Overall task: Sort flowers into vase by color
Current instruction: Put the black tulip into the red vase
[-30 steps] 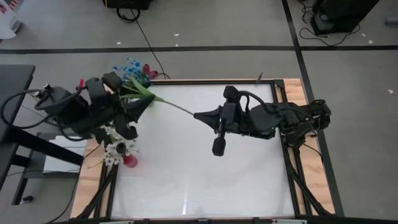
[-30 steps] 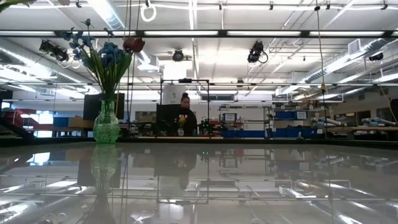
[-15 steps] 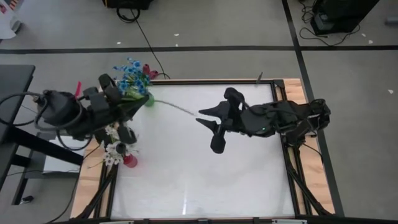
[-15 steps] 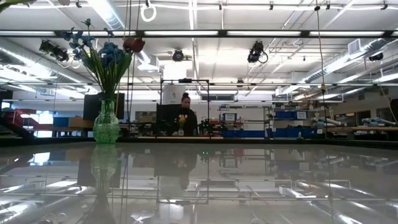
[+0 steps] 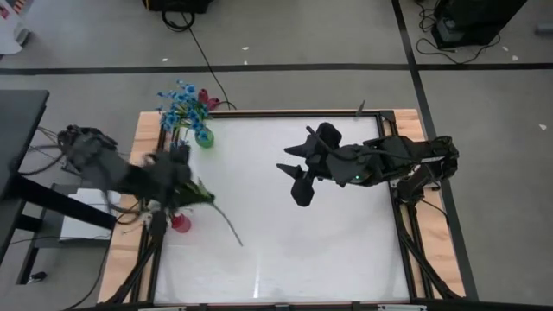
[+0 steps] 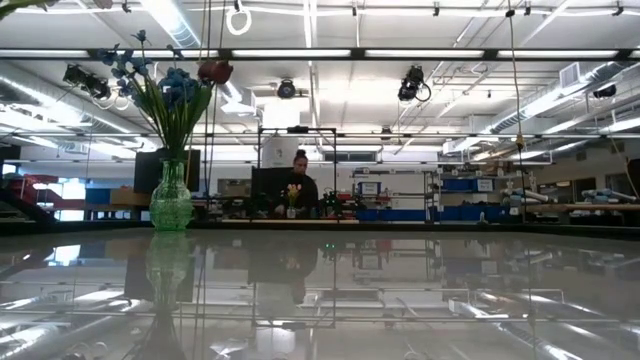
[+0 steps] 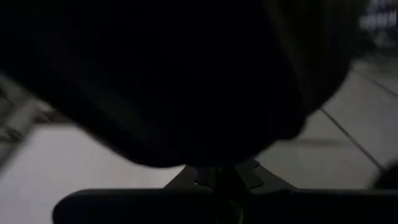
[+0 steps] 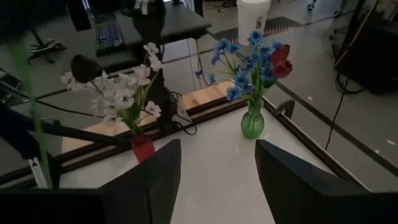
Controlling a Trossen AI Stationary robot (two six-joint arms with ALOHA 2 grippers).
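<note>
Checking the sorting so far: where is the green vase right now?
In the high view the green vase stands at the table's far left corner, holding blue flowers, beyond the red vase.

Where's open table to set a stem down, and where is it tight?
The white table is bare in front of the right gripper and across the near half. It is crowded at the left edge: green vase, red vase, and the left gripper shut on a flower stem.
</note>
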